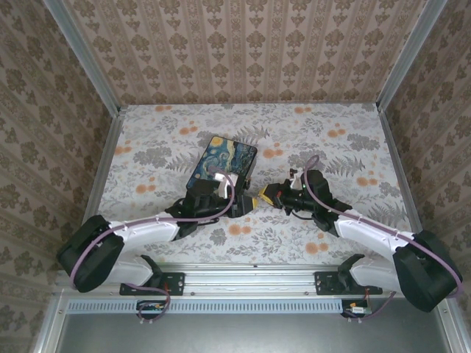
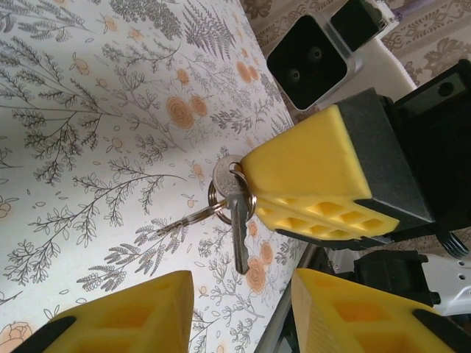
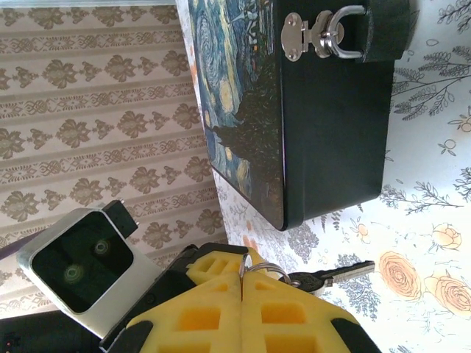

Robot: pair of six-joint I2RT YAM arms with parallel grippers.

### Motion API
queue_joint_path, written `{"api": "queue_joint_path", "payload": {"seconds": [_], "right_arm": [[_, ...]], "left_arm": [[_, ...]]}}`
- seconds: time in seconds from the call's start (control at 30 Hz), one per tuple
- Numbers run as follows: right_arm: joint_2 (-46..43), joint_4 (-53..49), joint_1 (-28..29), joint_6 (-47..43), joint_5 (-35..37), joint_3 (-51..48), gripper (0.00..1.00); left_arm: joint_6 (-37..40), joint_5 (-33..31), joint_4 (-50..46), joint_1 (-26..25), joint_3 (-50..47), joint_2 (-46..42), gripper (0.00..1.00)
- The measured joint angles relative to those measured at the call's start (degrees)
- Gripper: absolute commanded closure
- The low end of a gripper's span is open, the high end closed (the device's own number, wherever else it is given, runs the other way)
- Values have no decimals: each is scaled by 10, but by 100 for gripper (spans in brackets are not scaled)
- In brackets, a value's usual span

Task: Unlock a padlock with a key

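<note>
The right tool (image 3: 241,283) is clamped on the key ring (image 2: 210,197), the key (image 2: 239,229) dangling before the part-open, empty left tool (image 2: 243,294), so the key is being readied, and alignment with the padlock (image 3: 384,29), seemingly hung on the box (image 3: 331,132) hasp, is called for next.

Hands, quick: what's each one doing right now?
Left hand: open, holding nothing.
Right hand: closed, holding the keys by their ring.
</note>
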Motion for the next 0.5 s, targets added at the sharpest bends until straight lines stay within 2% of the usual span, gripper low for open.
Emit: {"api": "queue_joint_path", "payload": {"seconds": [0.2, 0.5], "right_arm": [[24, 16, 10, 5, 0, 0, 100], [28, 34, 10, 11, 0, 0, 100]], "left_arm": [[-13, 4, 15, 0, 0, 14, 68], [-25, 8, 23, 9, 0, 14, 92]]}}
